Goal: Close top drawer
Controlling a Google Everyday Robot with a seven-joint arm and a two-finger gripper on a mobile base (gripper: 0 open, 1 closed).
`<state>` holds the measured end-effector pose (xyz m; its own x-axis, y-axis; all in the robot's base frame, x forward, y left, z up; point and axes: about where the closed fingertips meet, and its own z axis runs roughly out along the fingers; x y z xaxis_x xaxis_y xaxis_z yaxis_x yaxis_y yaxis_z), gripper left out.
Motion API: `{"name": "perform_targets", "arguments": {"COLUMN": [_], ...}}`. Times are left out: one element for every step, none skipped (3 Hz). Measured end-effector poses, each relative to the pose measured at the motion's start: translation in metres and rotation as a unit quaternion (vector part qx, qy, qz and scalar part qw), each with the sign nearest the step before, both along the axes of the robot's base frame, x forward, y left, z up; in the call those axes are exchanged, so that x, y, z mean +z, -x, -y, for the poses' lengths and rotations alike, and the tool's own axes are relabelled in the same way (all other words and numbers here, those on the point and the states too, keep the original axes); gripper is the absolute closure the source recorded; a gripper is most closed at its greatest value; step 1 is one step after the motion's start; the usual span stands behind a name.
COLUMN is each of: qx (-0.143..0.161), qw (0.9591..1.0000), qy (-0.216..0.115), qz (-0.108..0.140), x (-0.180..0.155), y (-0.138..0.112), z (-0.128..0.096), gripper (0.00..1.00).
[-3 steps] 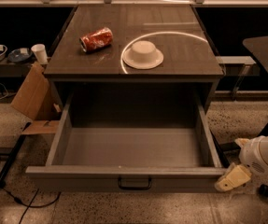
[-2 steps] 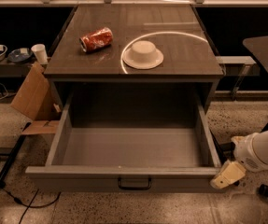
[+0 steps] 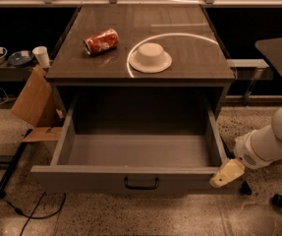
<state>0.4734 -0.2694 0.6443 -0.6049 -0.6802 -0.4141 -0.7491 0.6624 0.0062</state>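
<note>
With the top drawer (image 3: 81, 179) pulled fully out below the front edge of the counter (image 3: 81, 68) and the gripper (image 3: 227, 173) at its front's right end, forward of the counter's front-right corner — spread open — we push squarely, nearer the handle (image 3: 141, 182), to avoid racking.

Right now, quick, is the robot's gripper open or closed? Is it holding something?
Gripper: low at the right front corner of the open top drawer; it is open, and nothing can be seen held in it.
</note>
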Motion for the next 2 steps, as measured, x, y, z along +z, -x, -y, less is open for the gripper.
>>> {"name": "perform_targets", "arguments": {"qx": [-0.013, -0.032], "qw": [0.9999, 0.9993], "qy": [0.0, -0.001], "qz": [-0.008, -0.02], "x": [0.002, 0.004], "y": [-0.014, -0.027], "z": [-0.01, -0.014], "gripper": [0.0, 0.0]}}
